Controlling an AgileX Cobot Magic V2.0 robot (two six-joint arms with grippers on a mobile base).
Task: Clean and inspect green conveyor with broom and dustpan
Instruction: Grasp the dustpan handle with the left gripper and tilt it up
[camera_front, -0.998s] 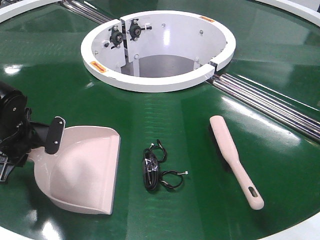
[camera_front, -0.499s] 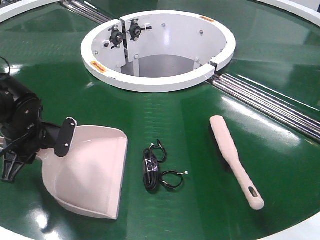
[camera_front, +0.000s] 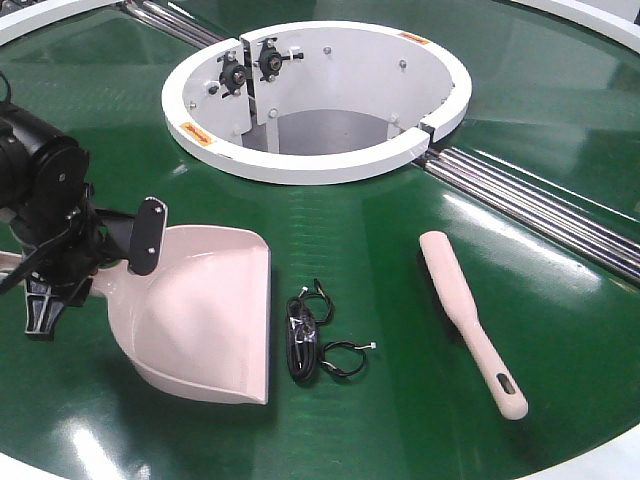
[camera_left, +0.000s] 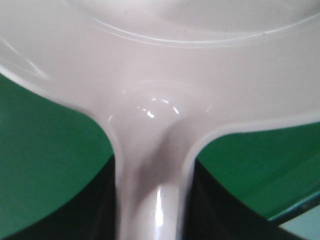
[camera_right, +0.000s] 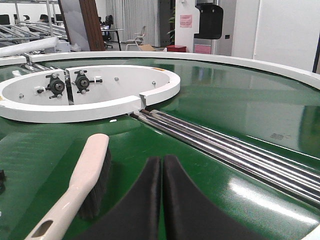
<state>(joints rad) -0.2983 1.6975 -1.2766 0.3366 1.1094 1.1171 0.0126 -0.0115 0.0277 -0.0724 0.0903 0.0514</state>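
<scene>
The pale pink dustpan (camera_front: 205, 310) lies on the green conveyor (camera_front: 400, 270) at the left, its wide mouth facing the right. My left gripper (camera_front: 100, 258) is shut on the dustpan's handle; in the left wrist view the handle (camera_left: 152, 195) runs between the dark fingers (camera_left: 97, 210). The broom (camera_front: 468, 315) lies flat on the belt at the right, handle toward the near edge. My right gripper (camera_right: 161, 161) is shut and holds nothing, hovering just right of the broom (camera_right: 82, 177). It is out of the front view.
A tangled black cable (camera_front: 312, 345) lies on the belt between the dustpan's mouth and the broom. The white ring hub (camera_front: 310, 165) with its open well sits behind. Chrome roller rods (camera_front: 545, 208) run diagonally at the right. The belt's white rim (camera_front: 610, 462) is near.
My left arm has carried the dustpan to the right and a little farther away; its mouth now sits closer to the black cable. The broom and cable have not moved.
</scene>
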